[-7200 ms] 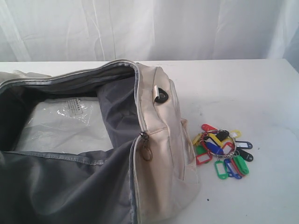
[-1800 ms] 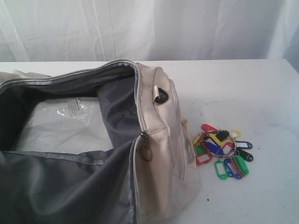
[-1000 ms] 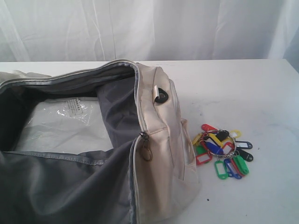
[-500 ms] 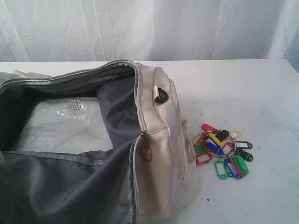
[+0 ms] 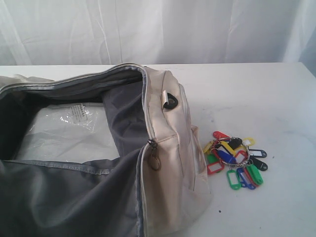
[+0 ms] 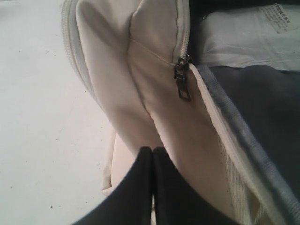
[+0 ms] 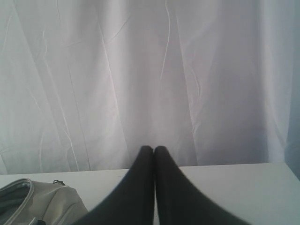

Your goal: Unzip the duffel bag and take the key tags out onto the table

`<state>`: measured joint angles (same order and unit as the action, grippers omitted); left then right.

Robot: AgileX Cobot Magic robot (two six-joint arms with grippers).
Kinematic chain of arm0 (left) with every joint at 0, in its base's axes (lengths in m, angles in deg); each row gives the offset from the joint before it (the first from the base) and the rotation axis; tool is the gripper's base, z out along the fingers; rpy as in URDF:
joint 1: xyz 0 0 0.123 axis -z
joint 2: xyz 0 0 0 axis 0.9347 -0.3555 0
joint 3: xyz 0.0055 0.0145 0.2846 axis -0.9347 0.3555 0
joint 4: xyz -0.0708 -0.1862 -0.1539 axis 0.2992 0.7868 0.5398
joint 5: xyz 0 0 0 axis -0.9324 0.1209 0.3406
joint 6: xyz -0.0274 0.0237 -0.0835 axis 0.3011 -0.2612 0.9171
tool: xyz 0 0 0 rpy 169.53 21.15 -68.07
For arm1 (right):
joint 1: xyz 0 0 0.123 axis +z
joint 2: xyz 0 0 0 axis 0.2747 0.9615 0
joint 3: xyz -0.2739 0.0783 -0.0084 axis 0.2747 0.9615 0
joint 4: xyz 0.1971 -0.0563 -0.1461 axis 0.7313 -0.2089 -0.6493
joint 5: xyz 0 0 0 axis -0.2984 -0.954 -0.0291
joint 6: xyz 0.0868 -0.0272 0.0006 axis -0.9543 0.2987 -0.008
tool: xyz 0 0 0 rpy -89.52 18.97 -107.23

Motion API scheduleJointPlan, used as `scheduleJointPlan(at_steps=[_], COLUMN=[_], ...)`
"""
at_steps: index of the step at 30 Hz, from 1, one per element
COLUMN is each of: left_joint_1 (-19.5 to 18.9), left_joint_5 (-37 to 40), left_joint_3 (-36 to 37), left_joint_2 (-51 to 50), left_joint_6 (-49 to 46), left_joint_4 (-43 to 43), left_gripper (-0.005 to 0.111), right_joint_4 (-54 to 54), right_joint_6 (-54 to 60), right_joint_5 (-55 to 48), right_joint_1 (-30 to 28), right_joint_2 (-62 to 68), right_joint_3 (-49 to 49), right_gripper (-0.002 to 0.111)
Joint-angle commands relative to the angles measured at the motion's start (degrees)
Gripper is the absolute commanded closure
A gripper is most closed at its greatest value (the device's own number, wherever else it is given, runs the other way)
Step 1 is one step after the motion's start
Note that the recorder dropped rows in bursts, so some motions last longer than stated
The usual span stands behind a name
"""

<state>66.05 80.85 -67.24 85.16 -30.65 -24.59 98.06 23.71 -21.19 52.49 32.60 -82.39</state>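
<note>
Now the duffel bag (image 5: 168, 163) lies open on the left part of the table (image 5: 256, 94) and reaches down to the near edge. Its grey lining is visible, and a clear plastic packet (image 5: 64, 131) lies inside. The dark zipper pull (image 5: 155, 159) hangs at the end of the opening, below a black eyelet (image 5: 171, 101). The key tags (image 5: 235, 159) lie on the table just beside the right end of the bag, toward the near edge, not touching it. The left gripper (image 6: 152, 150) has its two fingers pressed together with most likely something thin between them, close to the cream side of the bag. The right gripper (image 7: 153, 148) is closed and empty, above the table, facing the white curtain (image 5: 158, 29) behind the far edge.
</note>
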Motion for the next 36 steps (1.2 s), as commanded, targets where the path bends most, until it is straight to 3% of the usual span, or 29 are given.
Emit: scheduleJointPlan(at_steps=[1,13,18,24,29,36], left_joint_1=[0.4,0.4,0.4,0.4,0.4,0.4], left_joint_5=[0.1,0.1,0.1,0.1,0.1,0.1], left_joint_3=[0.3,0.3,0.3,0.3,0.3,0.3], left_joint_2=[0.2,0.2,0.2,0.2,0.2,0.2], left_joint_6=[0.0,0.0,0.0,-0.1,-0.1,-0.1], left_joint_4=[0.3,0.3,0.3,0.3,0.3,0.3], left_gripper=[0.107,0.107,0.107,0.107,0.107,0.107], right_joint_4=[-0.3,-0.3,-0.3,-0.3,-0.3,-0.3], right_joint_6=[-0.1,-0.1,-2.2,-2.5,-2.5,-1.5], right_joint_5=[-0.2,-0.6,-1.4,-18.5,-26.6,-28.9], right_joint_1=[0.0,-2.3,-12.1,-25.3,-26.2,-26.2], right_joint_2=[-0.3,-3.2,-9.6,-14.0,-14.4,-14.4], right_joint_3=[0.1,0.1,0.3,6.0,12.9,13.7], right_gripper=[0.108,0.108,0.108,0.108,0.108,0.108])
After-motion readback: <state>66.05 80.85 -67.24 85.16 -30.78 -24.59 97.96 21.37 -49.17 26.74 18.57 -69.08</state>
